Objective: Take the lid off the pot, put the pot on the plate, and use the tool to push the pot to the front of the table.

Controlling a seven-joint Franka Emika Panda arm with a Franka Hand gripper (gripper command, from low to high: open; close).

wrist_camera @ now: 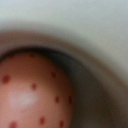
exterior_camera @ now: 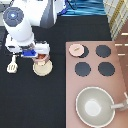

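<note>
You see the gripper point(exterior_camera: 39, 54) at the exterior view's 9 o'clock, directly over the small round pinkish-tan pot point(exterior_camera: 42, 59). The pot is above the flat round cream-tan plate point(exterior_camera: 42, 70) on the matte black table point(exterior_camera: 35, 100). Whether the gripper holds the pot cannot be told. The pale-pink knobbed lid point(exterior_camera: 76, 49) lies on the brownish-pink stove top point(exterior_camera: 92, 80), at 2 o'clock. The cream-white slotted spatula point(exterior_camera: 12, 65) lies beside the plate at 9 o'clock. Only the wrist view shows a smooth pink surface with red dots point(wrist_camera: 32, 90).
</note>
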